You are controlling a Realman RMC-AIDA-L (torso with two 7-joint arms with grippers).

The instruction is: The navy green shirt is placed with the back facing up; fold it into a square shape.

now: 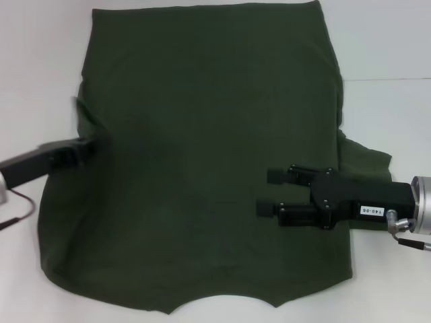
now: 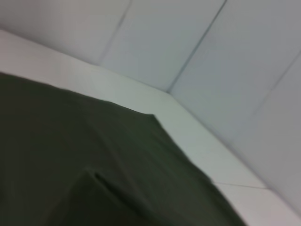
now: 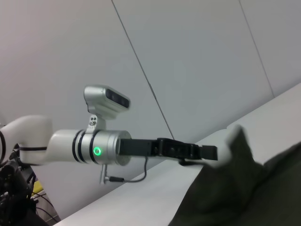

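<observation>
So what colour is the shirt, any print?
Plain dark olive-green shirt, no print; head view shows it best.

a robotics lab bench, by the look of it

i work over a plain white table (image 1: 390,40) with no household clutter, backed by bare pale wall panels (image 2: 225,56) split by thin seams (no windows, shelves or decoration in sight). my right wrist view catches my other arm (image 3: 70,146), white and silver with a lit green ring and a small camera module (image 3: 107,100) mounted on it, and loose cables (image 3: 28,200) bunched at the table's far edge. exposed wiring, instrumented arms and blank surfaces read as a test setup, not a home or shop.
</observation>
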